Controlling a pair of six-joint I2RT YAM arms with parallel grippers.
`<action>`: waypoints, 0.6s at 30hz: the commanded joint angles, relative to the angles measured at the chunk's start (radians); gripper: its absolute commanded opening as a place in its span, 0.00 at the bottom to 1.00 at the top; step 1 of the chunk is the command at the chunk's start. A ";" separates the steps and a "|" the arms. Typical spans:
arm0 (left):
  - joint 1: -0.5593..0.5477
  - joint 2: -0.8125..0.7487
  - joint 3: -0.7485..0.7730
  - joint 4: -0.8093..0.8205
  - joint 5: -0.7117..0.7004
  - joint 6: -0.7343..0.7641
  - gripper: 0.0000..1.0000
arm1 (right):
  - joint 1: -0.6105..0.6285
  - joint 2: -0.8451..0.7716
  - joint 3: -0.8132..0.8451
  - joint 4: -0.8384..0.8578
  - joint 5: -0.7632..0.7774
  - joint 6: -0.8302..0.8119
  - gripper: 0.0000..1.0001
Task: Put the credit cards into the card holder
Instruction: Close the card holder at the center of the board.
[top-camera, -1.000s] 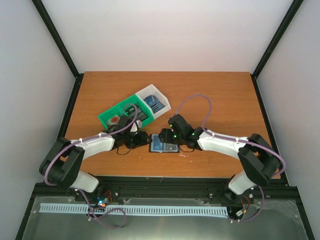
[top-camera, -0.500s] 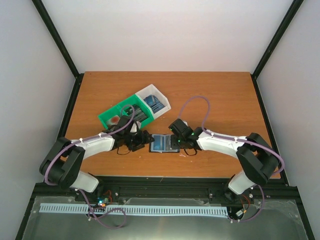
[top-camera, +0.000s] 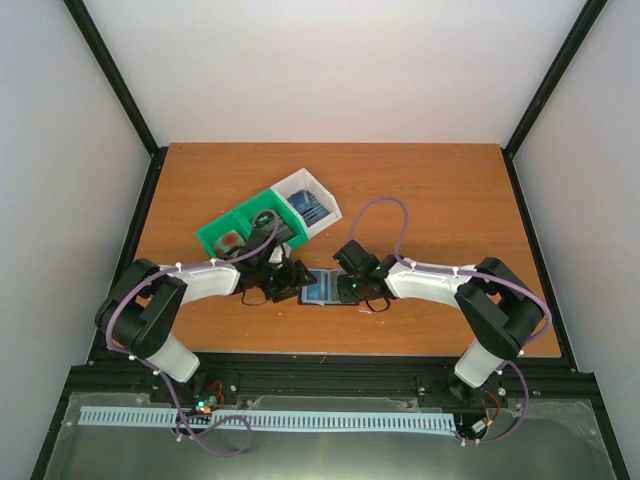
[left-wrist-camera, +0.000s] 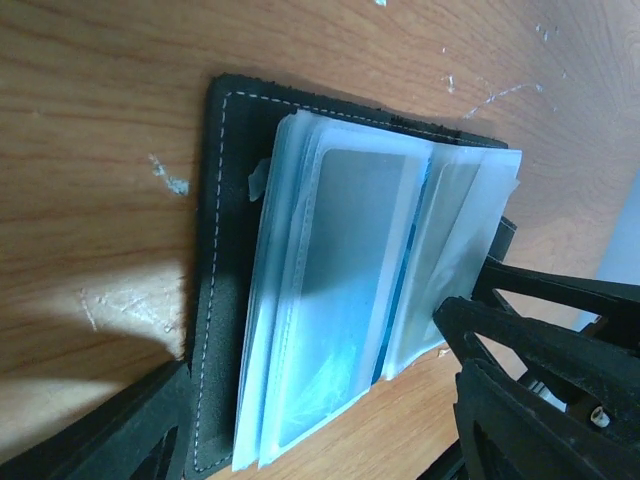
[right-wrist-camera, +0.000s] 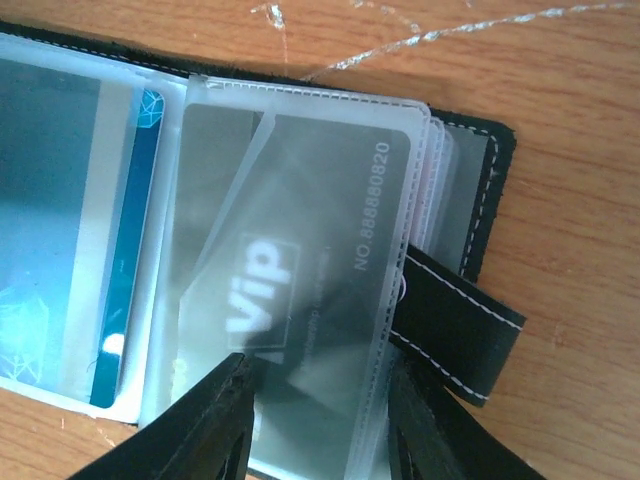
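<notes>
The card holder (top-camera: 325, 289) lies open on the table between my two grippers. My left gripper (top-camera: 292, 280) stands open at its left end, and in the left wrist view this gripper (left-wrist-camera: 320, 380) straddles the clear sleeves (left-wrist-camera: 330, 300) without touching them. My right gripper (top-camera: 352, 287) is over the right half. In the right wrist view its jaws (right-wrist-camera: 315, 420) stand part-way apart on a sleeve holding a tilted grey VIP card (right-wrist-camera: 310, 250). A blue card (right-wrist-camera: 125, 260) sits in the neighbouring sleeve. The snap tab (right-wrist-camera: 455, 330) sticks out to the right.
A green and white bin (top-camera: 215, 238) stands just behind the left gripper. It holds blue cards (top-camera: 312, 210) in the white end, dark cards (top-camera: 285, 228) in the middle and a red card (top-camera: 232, 238) in the green end. The table's near edge is close below the holder.
The left gripper has edged toward the card holder, and the right one has come down to it. The left jaws have widened, while the right jaws have narrowed over the right sleeve.
</notes>
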 joint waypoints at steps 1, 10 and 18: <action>-0.015 0.052 0.000 -0.007 0.031 -0.030 0.73 | -0.016 0.051 -0.023 0.064 -0.041 0.004 0.37; -0.015 0.035 -0.077 0.286 0.225 -0.167 0.72 | -0.052 0.066 -0.105 0.197 -0.193 0.025 0.36; -0.015 -0.011 -0.098 0.420 0.211 -0.182 0.72 | -0.055 0.068 -0.119 0.227 -0.213 0.033 0.36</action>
